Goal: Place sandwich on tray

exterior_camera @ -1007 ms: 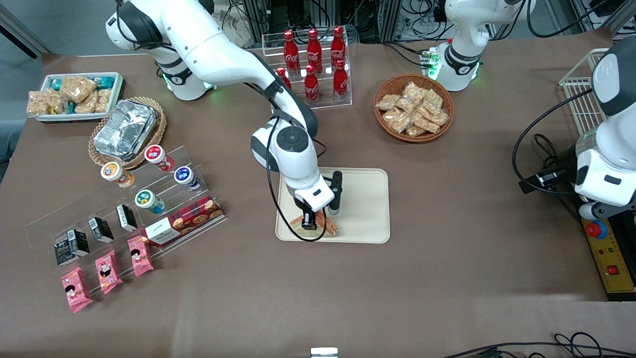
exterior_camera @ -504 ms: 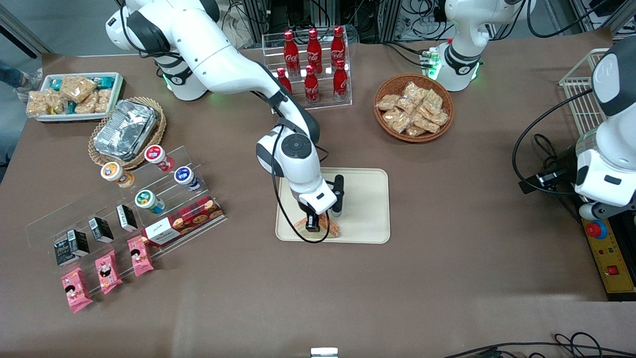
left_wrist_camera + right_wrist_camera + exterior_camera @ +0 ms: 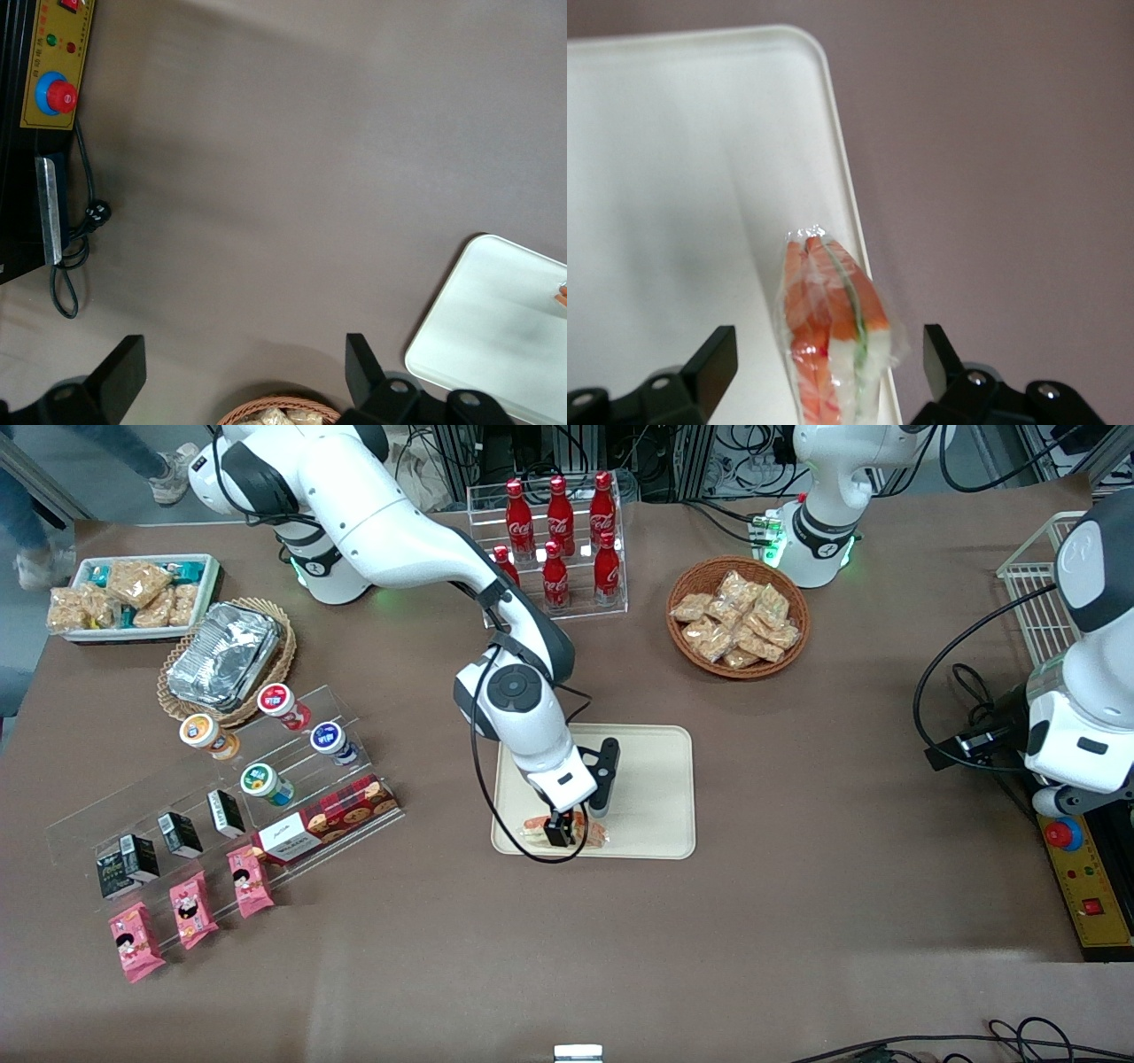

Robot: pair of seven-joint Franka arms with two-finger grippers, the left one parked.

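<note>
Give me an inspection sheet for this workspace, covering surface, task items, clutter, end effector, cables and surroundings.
Surface: brown table.
Job's things: sandwich on the tray, standing on edge near the rim closest to the front camera.
Clutter: cola bottles, wicker basket of snacks, foil container, white snack bin, pink packets.
End effector: open, fingers either side of the sandwich, not pressing it.
Cables: black cable looping off the working arm.
Surroundings: person's legs beside the table.
</note>
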